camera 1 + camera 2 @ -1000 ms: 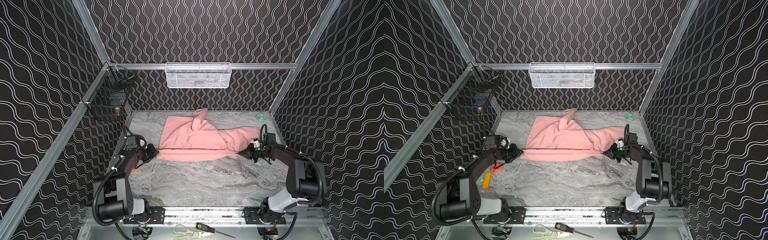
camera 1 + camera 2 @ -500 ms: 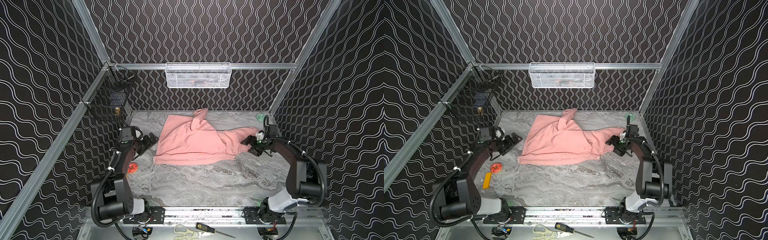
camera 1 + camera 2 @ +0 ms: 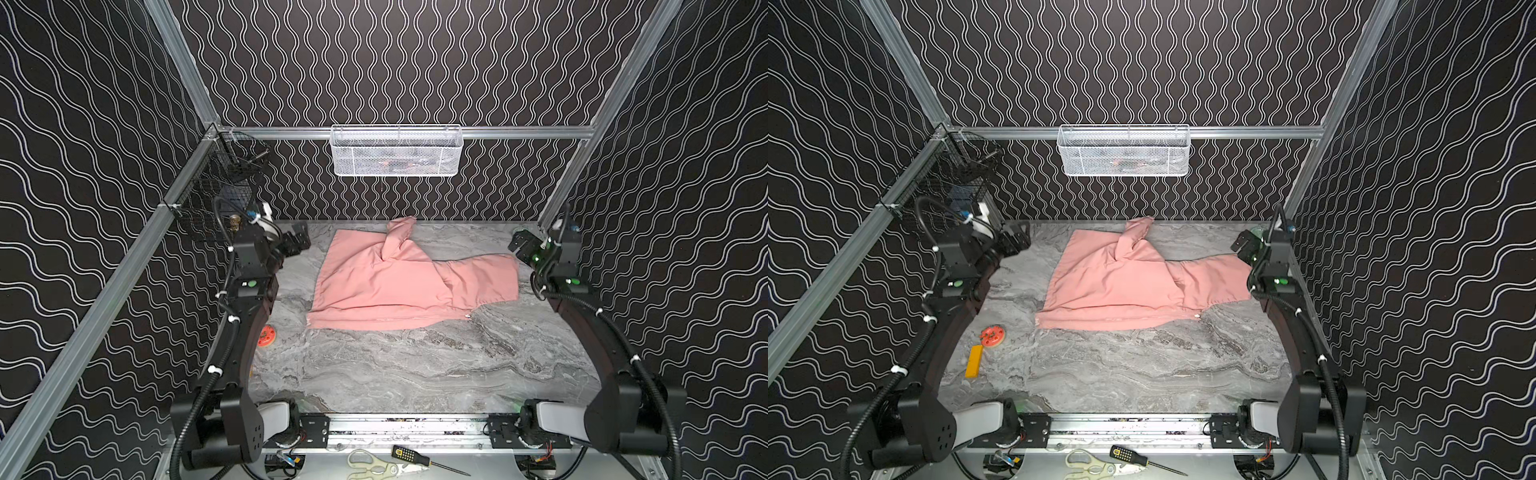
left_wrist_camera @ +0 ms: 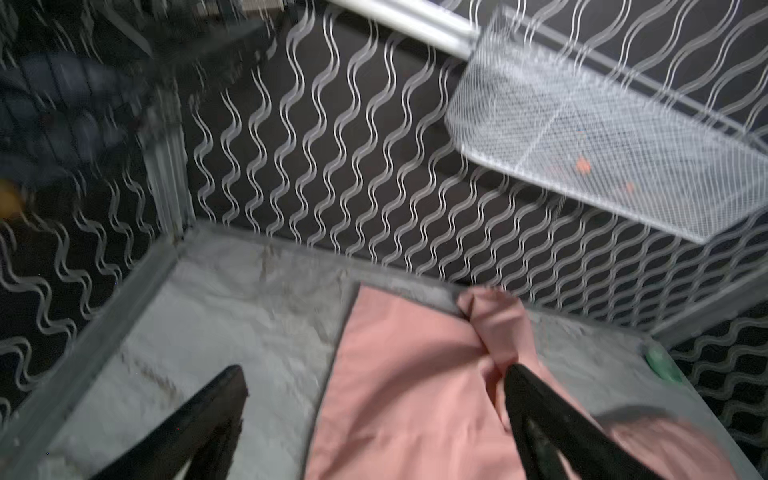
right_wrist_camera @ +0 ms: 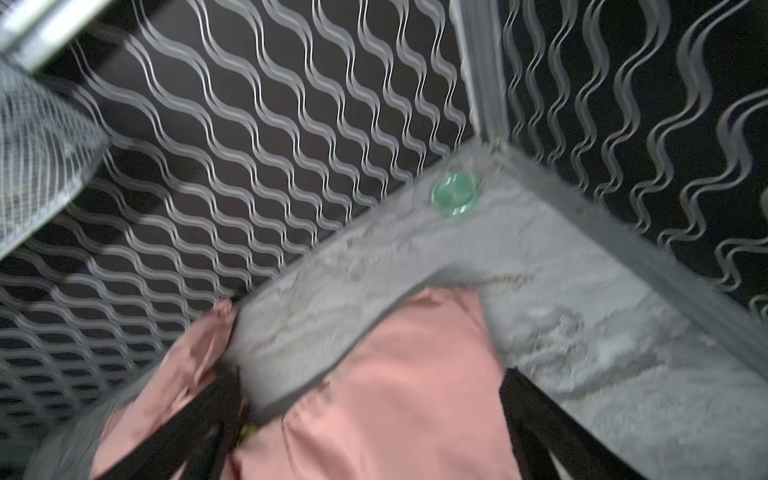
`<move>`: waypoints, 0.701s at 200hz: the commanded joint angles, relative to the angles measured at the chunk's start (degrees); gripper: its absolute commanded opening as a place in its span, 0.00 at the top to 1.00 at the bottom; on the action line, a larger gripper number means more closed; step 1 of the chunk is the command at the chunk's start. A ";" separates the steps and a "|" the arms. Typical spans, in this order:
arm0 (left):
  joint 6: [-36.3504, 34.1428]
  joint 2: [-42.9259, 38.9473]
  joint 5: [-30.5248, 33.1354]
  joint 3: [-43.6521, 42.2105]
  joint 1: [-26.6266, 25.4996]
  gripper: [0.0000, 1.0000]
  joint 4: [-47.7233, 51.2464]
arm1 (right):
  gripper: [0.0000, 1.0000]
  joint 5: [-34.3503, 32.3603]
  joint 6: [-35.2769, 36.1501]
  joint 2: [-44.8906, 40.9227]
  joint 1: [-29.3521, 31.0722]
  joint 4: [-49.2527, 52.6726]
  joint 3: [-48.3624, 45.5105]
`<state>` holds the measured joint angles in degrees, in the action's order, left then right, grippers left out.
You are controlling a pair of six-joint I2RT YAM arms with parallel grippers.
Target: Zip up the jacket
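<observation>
Jacket (image 3: 386, 282) lies on table (image 3: 415, 374), mid-back, with basket (image 3: 395, 151) on the wall behind. My left gripper (image 3: 297, 241) stands left of it, apart; my right gripper (image 3: 521, 245) is near its right end. Disc (image 3: 992, 336) and block (image 3: 974, 360) lie front-left of jacket; scissors (image 3: 374, 463) and screwdriver (image 3: 419, 459) lie before the table.

Plain salmon-pink jacket (image 3: 386, 282); grey marbled table (image 3: 415, 374)

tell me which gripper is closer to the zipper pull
Right. The right gripper is past the right edge of the jacket, behind the zipper pull; the left gripper is past its far left corner.
</observation>
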<state>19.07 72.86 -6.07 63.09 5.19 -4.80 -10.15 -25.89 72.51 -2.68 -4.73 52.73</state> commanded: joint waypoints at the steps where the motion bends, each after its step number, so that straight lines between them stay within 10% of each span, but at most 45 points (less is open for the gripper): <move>1: 2.58 3.69 14.56 4.10 -0.03 0.04 -1.54 | 0.01 -5.88 5.66 -2.26 -1.80 -25.92 -7.74; 26: -5.16 7.55 11.11 -7.22 0.27 0.23 -29.39 | 0.01 -5.44 9.08 0.61 -2.43 -22.93 -6.90; 37: -8.64 8.93 6.02 -12.30 0.71 0.14 -40.50 | 0.01 -6.04 9.38 1.47 -2.42 -19.56 -7.65; 46: -10.51 8.91 4.27 -14.13 0.69 0.02 -39.24 | 0.01 -6.87 9.94 1.35 -2.42 -20.39 -10.83; 100: -16.12 -0.56 17.44 -38.38 -3.96 0.01 -28.79 | 0.01 -10.59 13.46 -0.10 -2.44 -25.89 -28.69; 140: -16.63 7.87 17.50 -46.21 -3.96 0.01 -46.28 | 0.01 -3.54 18.23 7.26 -2.35 -47.07 -34.12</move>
<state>5.04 75.66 10.17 18.24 1.32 -36.71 -18.55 -11.94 76.16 -5.17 -34.37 19.38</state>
